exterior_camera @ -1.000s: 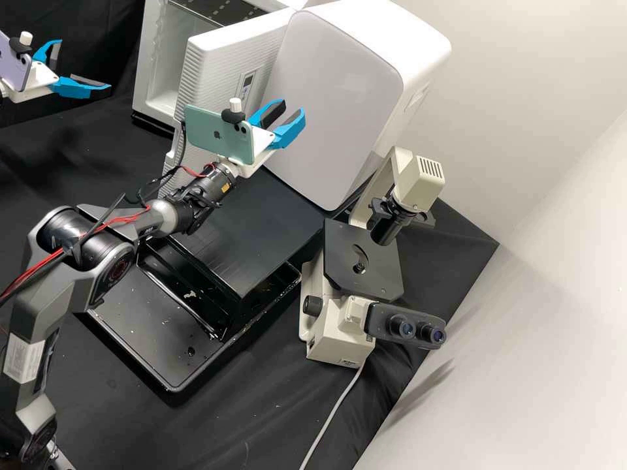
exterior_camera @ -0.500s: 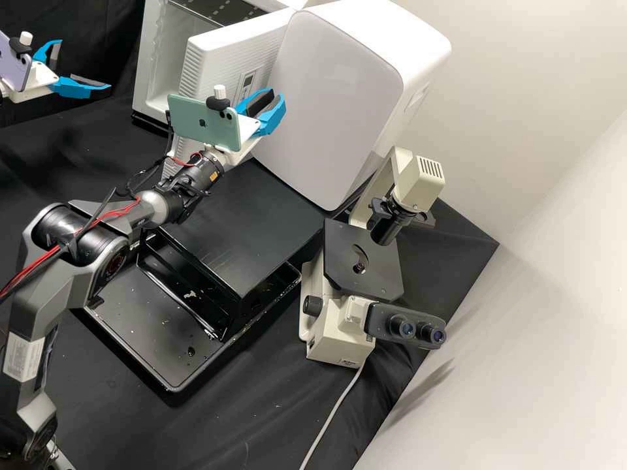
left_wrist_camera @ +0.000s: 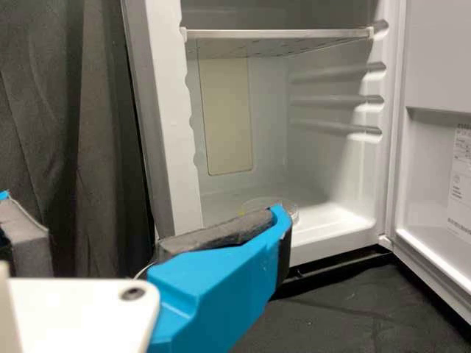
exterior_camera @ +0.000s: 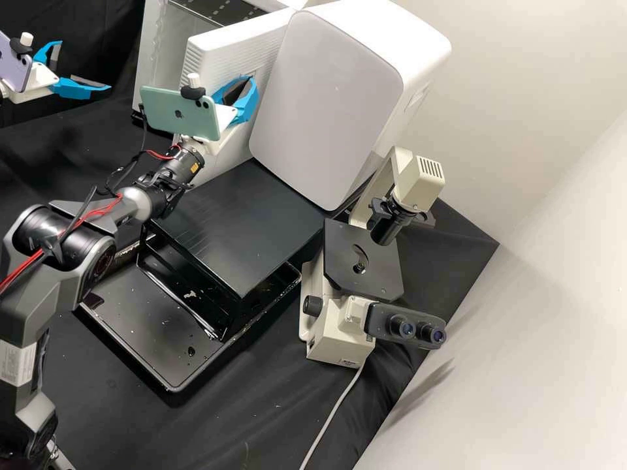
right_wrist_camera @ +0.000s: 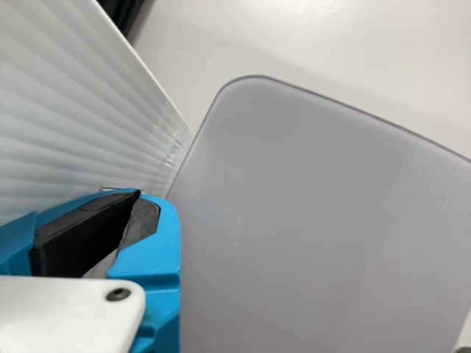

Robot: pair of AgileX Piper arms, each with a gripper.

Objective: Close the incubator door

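1. Incubator door (exterior_camera: pixel 209 62): swung well out from the incubator (exterior_camera: pixel 151 49), ribbed outer face towards the grey front panel (exterior_camera: pixel 333 98) of the neighbouring unit. Interior exposed; task unfinished.

2. My right end effector (exterior_camera: pixel 252 81) is at the ribbed-face side, fingertips together, nothing seen between the pads. I cannot tell whether it touches the door.

3. My left end effector (exterior_camera: pixel 85 64) hangs off the incubator's open side, fingers spread wide and empty.

4. Step in hand, as I judge it: get the right fingertips behind the outer face, in the gap beside the panel, then push. A grasp seems unnecessary; the joined tips should serve as a blunt pusher.

5. Best contact is near the free edge, far from the hinge, for easy leverage. I would follow the door's arc, since a straight shove may slide across the ribs or rock the cabinet.

6. Watch the wrist and phone (exterior_camera: pixel 179 112) against the door, and the knuckles against the panel.

7. Keep the left arm out of the sweep. Finish slowly: a clear dish (left_wrist_camera: pixel 288 207) sits inside near the opening and could be jolted. Press gently until the seal seats.
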